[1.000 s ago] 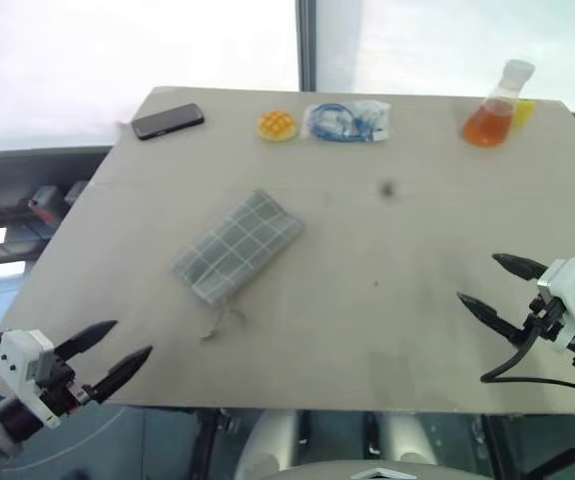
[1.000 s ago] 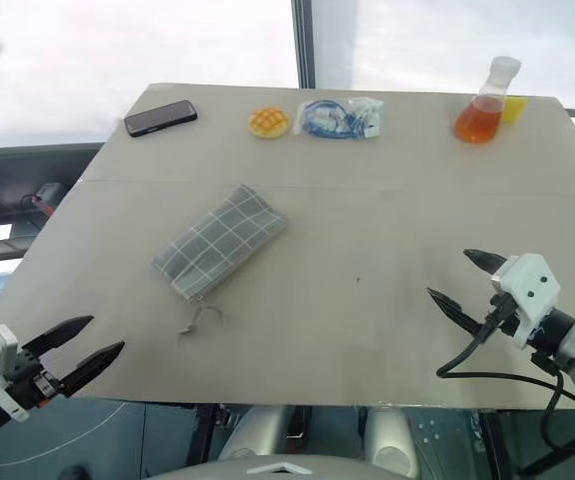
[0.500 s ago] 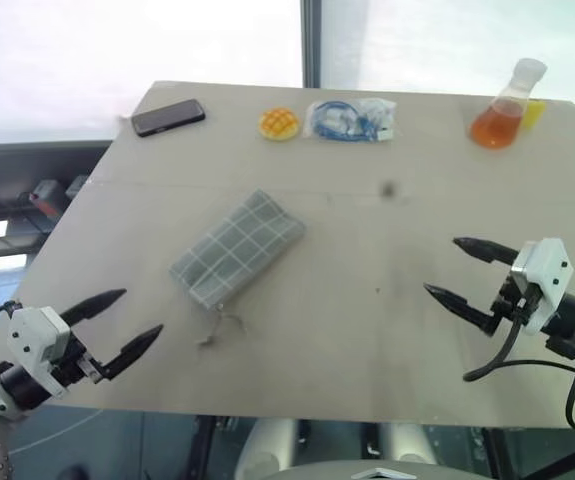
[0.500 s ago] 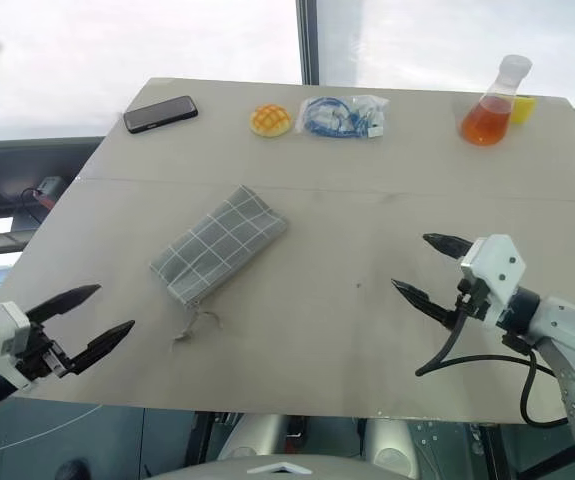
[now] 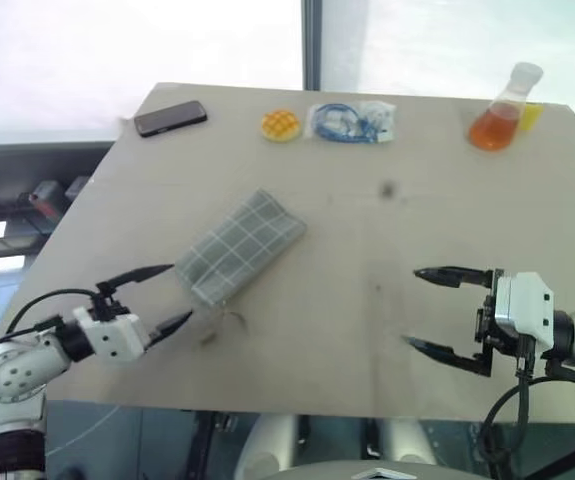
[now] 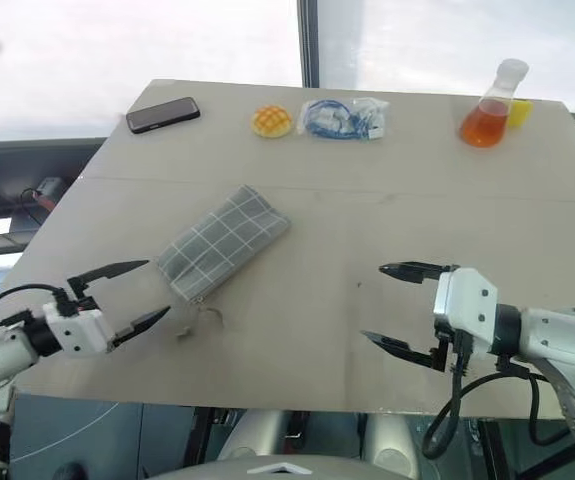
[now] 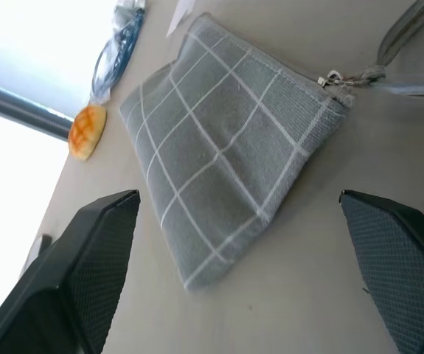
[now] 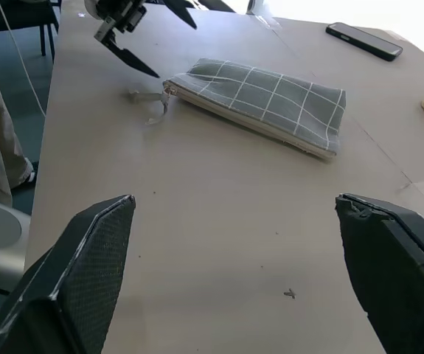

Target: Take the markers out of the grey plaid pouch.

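Currently: pouch (image 5: 240,246) flat mid-table, zipped, no markers showing. Left gripper (image 5: 160,297) spread wide beside its cord end; right gripper (image 5: 439,311) spread wide, well apart. Risk I see: pouch sliding if one-handed zip pull.

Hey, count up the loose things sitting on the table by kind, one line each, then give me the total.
Grey plaid pouch: 1
Black phone: 1
Orange waffle-patterned round thing: 1
Clear bag with a blue cable: 1
Flask of orange liquid: 1
Small yellow item behind the flask: 1
Total: 6
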